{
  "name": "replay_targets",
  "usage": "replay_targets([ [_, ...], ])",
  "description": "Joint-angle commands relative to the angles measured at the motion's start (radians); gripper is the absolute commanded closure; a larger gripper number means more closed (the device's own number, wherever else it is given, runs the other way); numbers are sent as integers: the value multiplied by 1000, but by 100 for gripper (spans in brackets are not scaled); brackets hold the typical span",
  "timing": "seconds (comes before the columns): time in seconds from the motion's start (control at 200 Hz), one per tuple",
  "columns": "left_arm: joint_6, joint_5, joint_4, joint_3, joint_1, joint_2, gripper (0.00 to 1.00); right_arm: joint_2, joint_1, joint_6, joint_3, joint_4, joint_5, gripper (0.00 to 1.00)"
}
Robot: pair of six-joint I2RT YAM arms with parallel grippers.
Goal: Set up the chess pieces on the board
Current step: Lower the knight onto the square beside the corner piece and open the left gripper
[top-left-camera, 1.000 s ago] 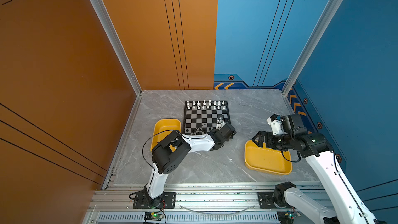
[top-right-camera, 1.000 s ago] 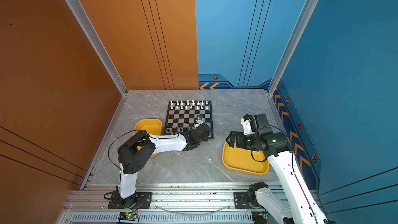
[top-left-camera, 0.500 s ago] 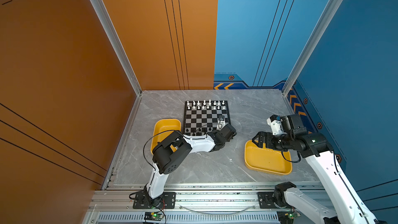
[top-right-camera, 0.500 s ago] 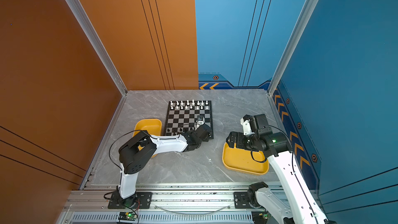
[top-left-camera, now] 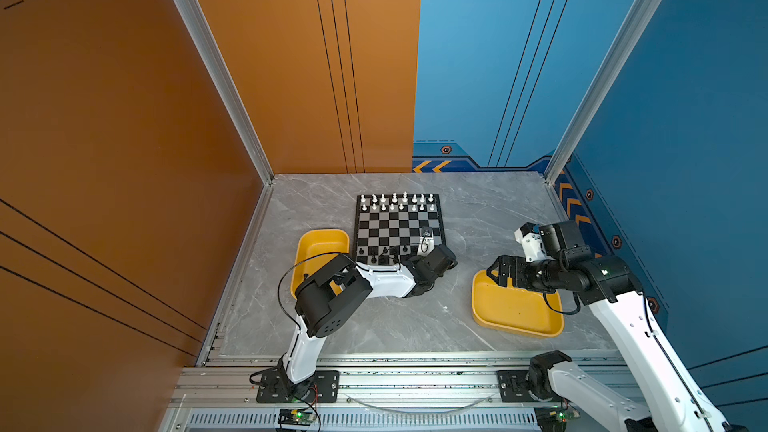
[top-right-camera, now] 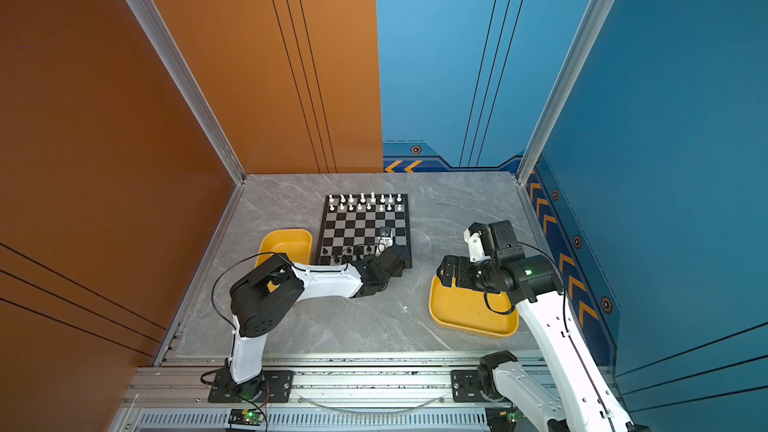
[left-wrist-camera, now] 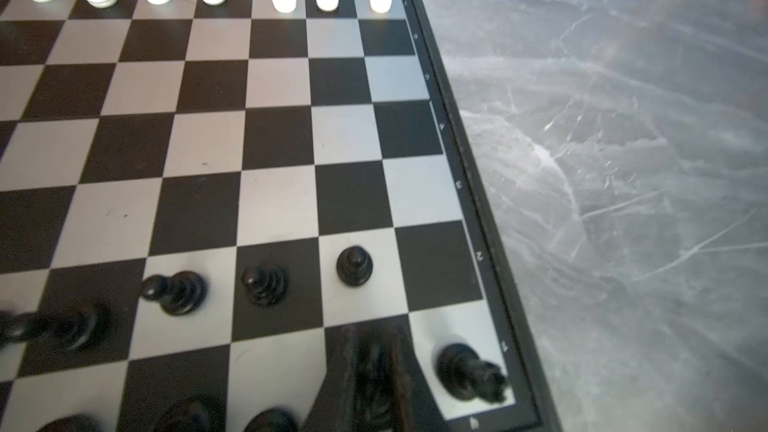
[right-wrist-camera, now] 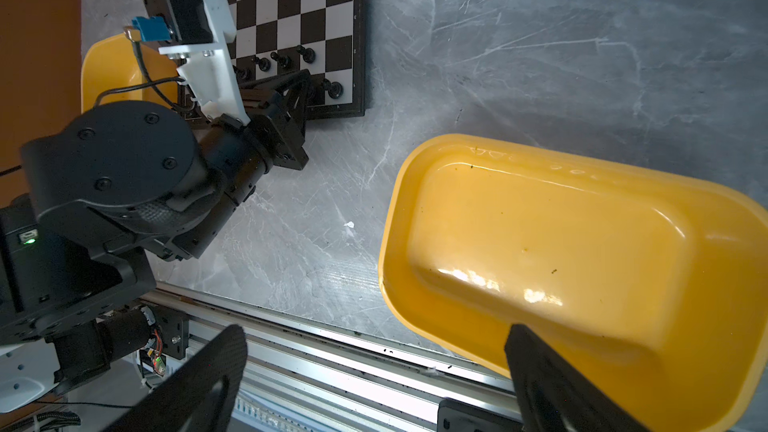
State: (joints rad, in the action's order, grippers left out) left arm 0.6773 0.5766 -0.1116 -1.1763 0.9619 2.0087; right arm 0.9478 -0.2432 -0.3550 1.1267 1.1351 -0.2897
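In both top views the board point(top-left-camera: 397, 224) is lying at centre frame, chess pieces point(top-left-camera: 394, 199) standing along its upper and lower rows. In the left wrist view the left gripper point(left-wrist-camera: 374, 380) is blurring at bottom centre; its grip cannot be told. In the right wrist view the right gripper point(right-wrist-camera: 374, 332) is gaping empty by the yellow tray point(right-wrist-camera: 540, 243), lower right.

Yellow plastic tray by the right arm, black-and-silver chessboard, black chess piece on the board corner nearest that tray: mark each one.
yellow plastic tray point(right-wrist-camera: 540, 234), right wrist view, its bare floor.
black-and-silver chessboard point(top-left-camera: 392, 225), a top view, an empty middle square.
black chess piece point(left-wrist-camera: 463, 369) on the corner square, left wrist view, its body.
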Motion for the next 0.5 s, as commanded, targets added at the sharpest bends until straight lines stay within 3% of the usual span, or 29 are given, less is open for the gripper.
replay_targets([
  [0.0, 0, 29, 37, 21, 12, -27, 77, -15, -6, 17, 20, 32, 15, 0],
  [0.165, -9, 16, 12, 29, 18, -39, 71, -15, -7, 15, 21, 32, 15, 0],
  [0.496, -42, -6, -19, -5, 22, -37, 68, -18, -10, 11, 22, 32, 12, 0],
])
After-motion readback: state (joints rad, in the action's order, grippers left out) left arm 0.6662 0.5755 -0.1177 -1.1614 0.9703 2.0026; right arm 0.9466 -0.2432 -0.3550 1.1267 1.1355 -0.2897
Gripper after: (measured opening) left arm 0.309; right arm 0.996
